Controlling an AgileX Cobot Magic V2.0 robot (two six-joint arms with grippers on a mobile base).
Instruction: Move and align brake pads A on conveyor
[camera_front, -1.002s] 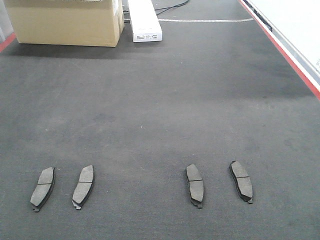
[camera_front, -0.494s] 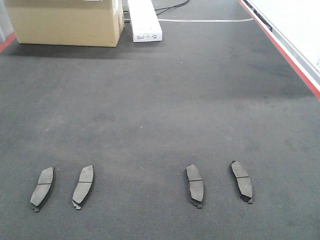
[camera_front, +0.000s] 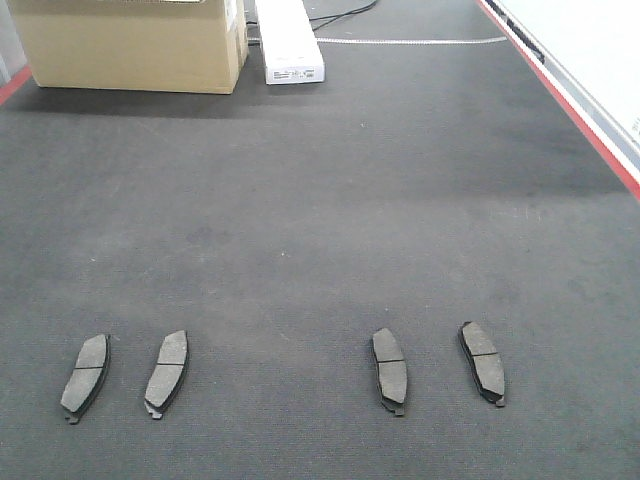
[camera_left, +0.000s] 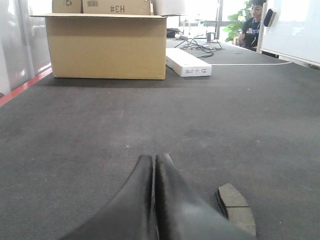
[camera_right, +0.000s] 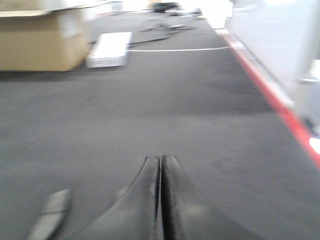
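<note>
Front-facing view: four brake pads lie flat in a loose row across the lower part of the frame on the dark conveyor (camera_front: 330, 200), in two pairs well apart. The far-left pad (camera_front: 85, 375) and its neighbour (camera_front: 167, 370) lean their tops rightward; the third pad (camera_front: 390, 369) stands nearly straight and the far-right pad (camera_front: 482, 360) leans its top leftward. A cardboard box (camera_front: 130, 45) sits in the upper left, a white box (camera_front: 290, 40) just beside it. A red stripe (camera_front: 575, 110) runs down the belt's upper-right edge. No arm shows here.

Left wrist view: the left claw (camera_left: 154, 165) is pressed together, empty, its tips well above the belt at bottom centre and pointing toward the cardboard box. One pad (camera_left: 235, 212) lies below it at lower right, not touching.

Right wrist view, blurred: the right claw (camera_right: 160, 165) is likewise pressed together and empty, at bottom centre. A pad (camera_right: 50, 215) lies below it at lower left, apart from the fingers; the red stripe runs along the right edge.
</note>
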